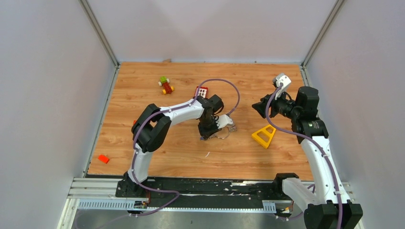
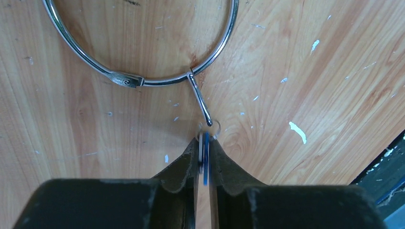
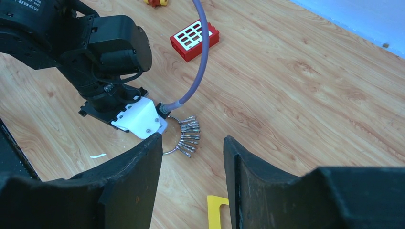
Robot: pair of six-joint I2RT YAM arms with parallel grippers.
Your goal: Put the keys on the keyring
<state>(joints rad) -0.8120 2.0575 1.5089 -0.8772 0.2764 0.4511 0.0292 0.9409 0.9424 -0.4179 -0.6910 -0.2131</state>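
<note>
In the left wrist view the keyring (image 2: 210, 59) lies on the wood as a wide silver wire ring. A silver key hangs from it down toward a key with a blue tag (image 2: 205, 162). My left gripper (image 2: 204, 141) is shut on that key, edge-on between the fingers. From the right wrist, several silver keys (image 3: 189, 129) fan out on the keyring (image 3: 169, 151) beside the left gripper's white wrist. My right gripper (image 3: 192, 139) hangs open above the table with nothing between its fingers. From above, the left gripper (image 1: 210, 134) is at the keyring (image 1: 222, 135) and the right gripper (image 1: 260, 109) is held up to its right.
A yellow triangular block (image 1: 264, 136) lies just right of the ring. A red brick with a white grid (image 1: 201, 91) sits behind the left arm, and a green, yellow and red toy (image 1: 165, 86) lies further back left. A small orange block (image 1: 103, 159) rests near the left edge.
</note>
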